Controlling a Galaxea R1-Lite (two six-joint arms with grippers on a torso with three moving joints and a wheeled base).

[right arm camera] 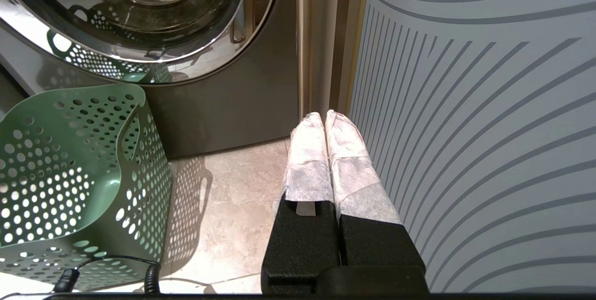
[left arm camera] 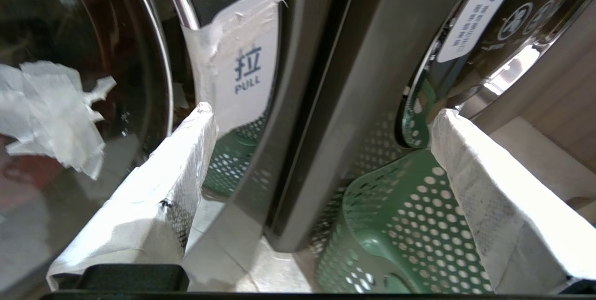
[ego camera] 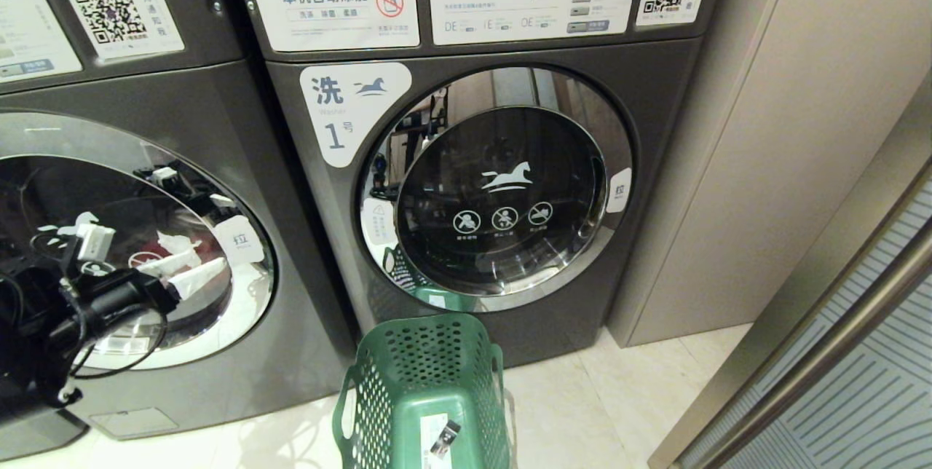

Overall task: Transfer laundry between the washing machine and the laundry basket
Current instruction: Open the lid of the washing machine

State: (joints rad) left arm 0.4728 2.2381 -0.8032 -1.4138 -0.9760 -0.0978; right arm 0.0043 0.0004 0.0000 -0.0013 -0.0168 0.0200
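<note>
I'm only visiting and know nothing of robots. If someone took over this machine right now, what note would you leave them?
Left end effector: open, holding nothing, close to the PULL tab on the door of the left-hand washing machine.
Right end effector: shut, empty, parked low beside the striped panel.
Laundry basket: on the floor in front of the machine labelled 1; it looks empty.
Done: nothing visible yet; the door is closed.
Left: pull the door open, then move the laundry. Something red shows behind the glass, but I cannot tell what it is.
</note>
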